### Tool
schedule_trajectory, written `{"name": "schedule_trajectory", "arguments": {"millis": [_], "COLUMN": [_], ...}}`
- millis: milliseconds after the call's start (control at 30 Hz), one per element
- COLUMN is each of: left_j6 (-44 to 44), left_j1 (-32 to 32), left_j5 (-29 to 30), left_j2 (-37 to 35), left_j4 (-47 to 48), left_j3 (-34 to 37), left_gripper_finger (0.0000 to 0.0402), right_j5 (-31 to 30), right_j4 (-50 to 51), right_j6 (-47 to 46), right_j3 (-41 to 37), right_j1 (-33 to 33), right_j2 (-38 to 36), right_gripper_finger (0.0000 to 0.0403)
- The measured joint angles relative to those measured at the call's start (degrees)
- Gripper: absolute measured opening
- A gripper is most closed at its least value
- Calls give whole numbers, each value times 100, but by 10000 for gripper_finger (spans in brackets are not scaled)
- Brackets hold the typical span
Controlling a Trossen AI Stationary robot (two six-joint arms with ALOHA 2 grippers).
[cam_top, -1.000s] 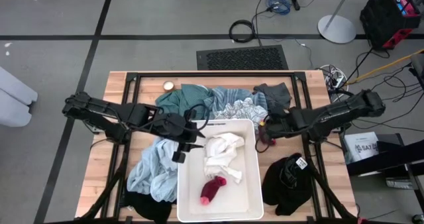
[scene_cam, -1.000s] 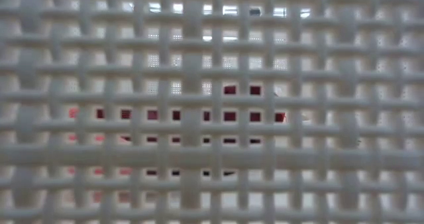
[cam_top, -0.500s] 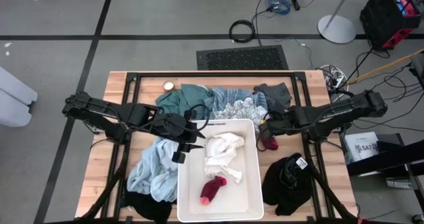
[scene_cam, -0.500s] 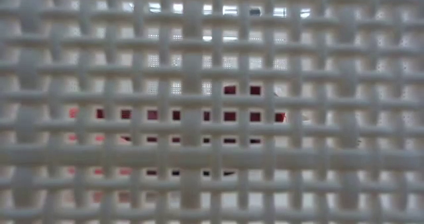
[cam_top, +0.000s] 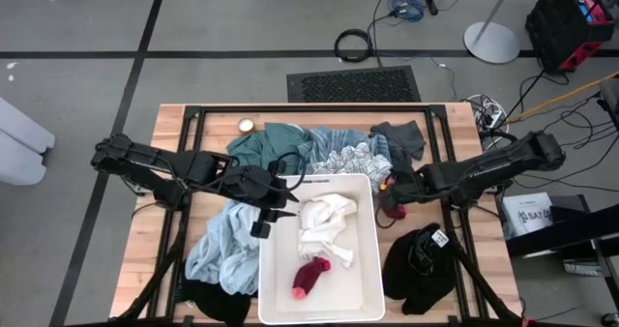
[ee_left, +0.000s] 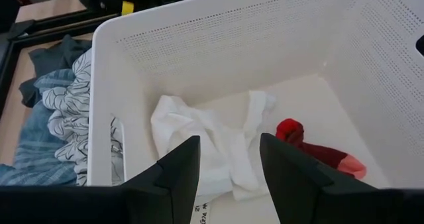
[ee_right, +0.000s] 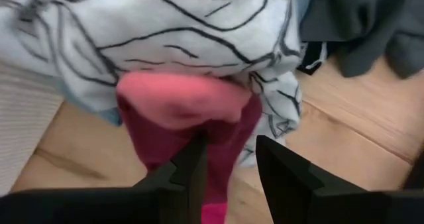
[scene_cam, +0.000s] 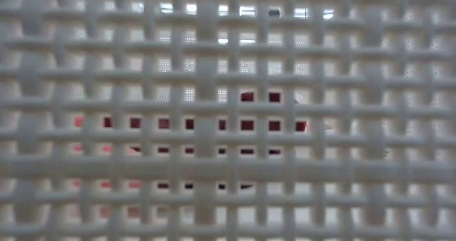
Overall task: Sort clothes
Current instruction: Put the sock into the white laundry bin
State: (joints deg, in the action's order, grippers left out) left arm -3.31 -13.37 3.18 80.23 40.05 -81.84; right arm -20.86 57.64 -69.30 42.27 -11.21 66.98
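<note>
Most of the clothes are unsorted, lying on the surface (cam_top: 145,240) around the white bin (cam_top: 366,254). Only two pieces are inside it: a white garment (cam_top: 324,222) toward the far end and a magenta sock (cam_top: 309,274) nearer the camera side.

Outside, going by bulk: a light blue garment (cam_top: 221,250) sprawls left of the bin, with a black one (cam_top: 215,303) at the near-left corner. A second black garment (cam_top: 418,264) sits on the right. Along the far edge lie a teal piece (cam_top: 271,141), a striped one (cam_top: 334,141), a white piece with dark line print (cam_top: 353,160) and a dark grey one (cam_top: 401,138).

The smallest item is in play: another pink-magenta sock (ee_right: 179,121), just right of the bin's far corner and lying partly on the printed piece. The right end effector (ee_right: 225,161) is above it with its fingers still apart (so I judge this the piece to grasp next, not yet binned).

The left end effector (ee_left: 228,164) hangs over the bin's left rim, fingers spread and empty.

Seven garments plus this sock remain, so I'd call the job early.
</note>
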Motion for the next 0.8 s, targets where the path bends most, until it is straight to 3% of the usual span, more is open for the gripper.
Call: {"name": "schedule_trajectory", "arguments": {"millis": [233,433,500,667,800], "left_j6": [2,4,4,4,0], "left_j1": [0,0,0,0,0], "left_j5": [-161,-161,-161,-161,-161], "left_j2": [0,0,0,0,0], "left_j4": [-28,-48,-48,-46,-46], "left_j3": [0,0,0,0,0], "left_gripper_finger": [166,166,166,166,166], "right_j5": [-1,-45,-12,149,-234], "right_j4": [-810,-1235,-1325,-843,-447], "right_j6": [754,1411,1544,1505,1345], "right_j3": [-468,-484,-481,-210,194], "right_j1": [403,488,487,379,31], "right_j2": [-1,-2,-7,-254,-557], "right_gripper_finger": [107,14,8,1,1]}}
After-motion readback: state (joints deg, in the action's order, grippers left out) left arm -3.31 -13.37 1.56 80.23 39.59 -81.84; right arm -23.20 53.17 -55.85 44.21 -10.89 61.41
